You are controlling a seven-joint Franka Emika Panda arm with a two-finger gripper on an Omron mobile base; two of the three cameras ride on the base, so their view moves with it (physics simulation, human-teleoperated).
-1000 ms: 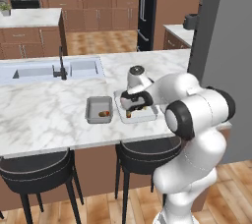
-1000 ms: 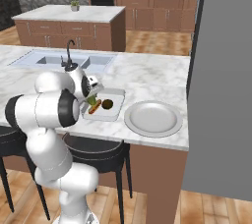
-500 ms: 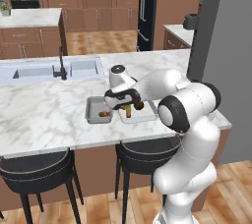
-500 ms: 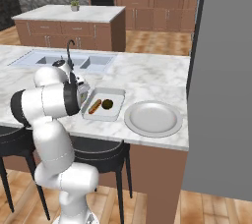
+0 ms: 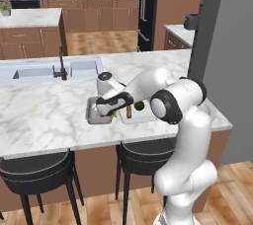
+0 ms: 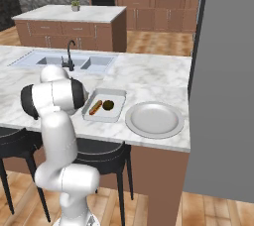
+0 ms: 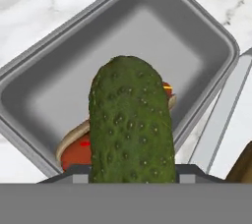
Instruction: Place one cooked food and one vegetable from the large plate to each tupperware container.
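My gripper (image 7: pixel 131 178) is shut on a bumpy green cucumber (image 7: pixel 131 125) that hangs just above the small dark tupperware container (image 7: pixel 147 36). A hot dog (image 7: pixel 74 149) lies in that container under the cucumber. From the left base, the gripper (image 5: pixel 110 112) stands over the small container (image 5: pixel 92 116). Right of it, the larger tupperware container (image 5: pixel 148 118) holds a hot dog (image 5: pixel 129 112) and a dark green vegetable (image 5: pixel 140 105). The right base view has the larger container (image 6: pixel 111 91), its hot dog (image 6: pixel 95 107), its vegetable (image 6: pixel 108 104) and the bare large plate (image 6: pixel 155 119).
A sink (image 5: pixel 34 72) with a black faucet (image 5: pixel 61 69) sits behind the containers on the marble counter (image 5: pixel 39 115). Two black stools (image 5: pixel 34 174) stand under the counter's front edge. A grey wall (image 6: pixel 228 81) rises at the right end of the counter.
The arm has swung left from above the larger container to above the small one, carrying the cucumber with it.
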